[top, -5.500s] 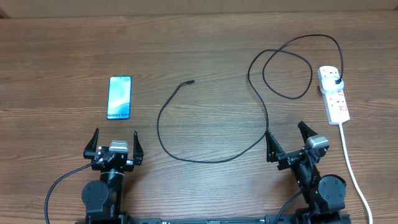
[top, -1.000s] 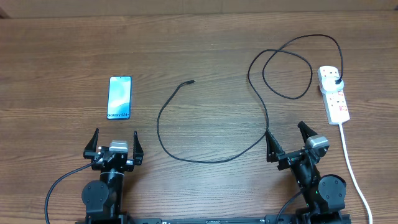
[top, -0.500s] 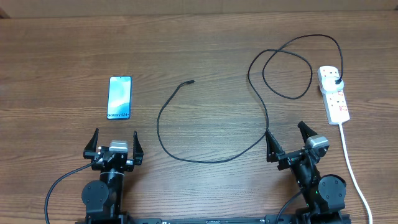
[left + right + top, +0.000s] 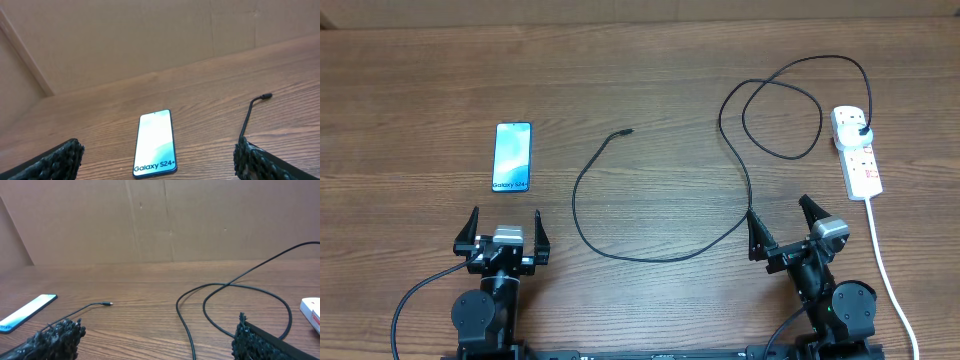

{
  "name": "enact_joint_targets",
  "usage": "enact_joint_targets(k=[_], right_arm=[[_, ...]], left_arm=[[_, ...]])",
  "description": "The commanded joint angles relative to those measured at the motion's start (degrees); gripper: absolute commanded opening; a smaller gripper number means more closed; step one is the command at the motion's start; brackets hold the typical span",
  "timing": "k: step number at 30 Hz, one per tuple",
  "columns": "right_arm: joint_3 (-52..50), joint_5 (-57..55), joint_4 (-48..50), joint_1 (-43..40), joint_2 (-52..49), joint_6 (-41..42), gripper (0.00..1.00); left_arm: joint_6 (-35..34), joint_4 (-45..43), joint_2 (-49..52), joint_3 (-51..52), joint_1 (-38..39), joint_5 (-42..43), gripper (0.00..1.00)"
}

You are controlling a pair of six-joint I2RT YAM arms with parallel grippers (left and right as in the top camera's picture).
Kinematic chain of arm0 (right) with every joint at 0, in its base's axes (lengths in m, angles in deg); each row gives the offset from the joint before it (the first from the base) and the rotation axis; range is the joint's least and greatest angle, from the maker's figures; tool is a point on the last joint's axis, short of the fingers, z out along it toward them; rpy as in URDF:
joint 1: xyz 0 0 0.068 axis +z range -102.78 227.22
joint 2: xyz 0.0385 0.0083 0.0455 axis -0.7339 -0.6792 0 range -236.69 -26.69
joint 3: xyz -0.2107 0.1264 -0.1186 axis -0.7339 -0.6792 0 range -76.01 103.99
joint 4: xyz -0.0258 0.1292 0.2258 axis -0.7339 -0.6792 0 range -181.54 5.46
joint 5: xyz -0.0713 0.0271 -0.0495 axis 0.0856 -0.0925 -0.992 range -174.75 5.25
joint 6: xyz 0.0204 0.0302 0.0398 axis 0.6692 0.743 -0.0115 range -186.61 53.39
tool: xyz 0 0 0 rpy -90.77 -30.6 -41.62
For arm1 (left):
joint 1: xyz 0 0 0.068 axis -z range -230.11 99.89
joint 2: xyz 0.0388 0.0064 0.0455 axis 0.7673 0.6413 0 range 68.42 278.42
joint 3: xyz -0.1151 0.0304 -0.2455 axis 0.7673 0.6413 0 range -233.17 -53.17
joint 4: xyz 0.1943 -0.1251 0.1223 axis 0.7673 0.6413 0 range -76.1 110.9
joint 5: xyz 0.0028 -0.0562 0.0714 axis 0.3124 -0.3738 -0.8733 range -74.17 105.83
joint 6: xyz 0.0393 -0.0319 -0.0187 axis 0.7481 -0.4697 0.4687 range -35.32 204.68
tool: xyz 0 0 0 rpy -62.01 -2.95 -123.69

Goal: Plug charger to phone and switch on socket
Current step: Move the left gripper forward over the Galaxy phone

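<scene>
The phone lies flat at the left, its light blue screen up and its "Galaxy" end toward me; the left wrist view shows the phone just ahead of my fingers. The charger, a thin black cable, loops across the middle; its connector tip lies loose on the wood, seen too as the connector tip and connector tip. Its plug end sits in the white socket at the far right. My left gripper and right gripper stand open near the front edge, both empty.
The socket's thick white cord runs down the right side toward the front edge, past the right arm base. A brown cardboard wall stands behind the table. The cable's loop lies close in front of my right fingers.
</scene>
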Motion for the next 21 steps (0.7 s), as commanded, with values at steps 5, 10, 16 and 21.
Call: enact_joint_targets(k=[5,10,16,21], right_arm=[[-0.59,-0.13,0.2,-0.22,0.39,-0.04,1.0],[-0.59,-0.11,0.2,-0.22,0.39,-0.04,1.0],[-0.59,-0.11,0.2,-0.22,0.39,-0.04,1.0],[-0.59,-0.11,0.2,-0.22,0.39,-0.04,1.0]], left_arm=[[-4.7,-0.04,-0.59,0.28,0.46,-0.66,0.99],[-9.64,-0.48,-0.59,0.26,0.42,-1.22,1.0],[-12.11,0.7,-0.5,-2.75,0.42,-1.22,1.0],[-12.35,3.89,1.51,-7.78,0.42,-0.79,1.0]])
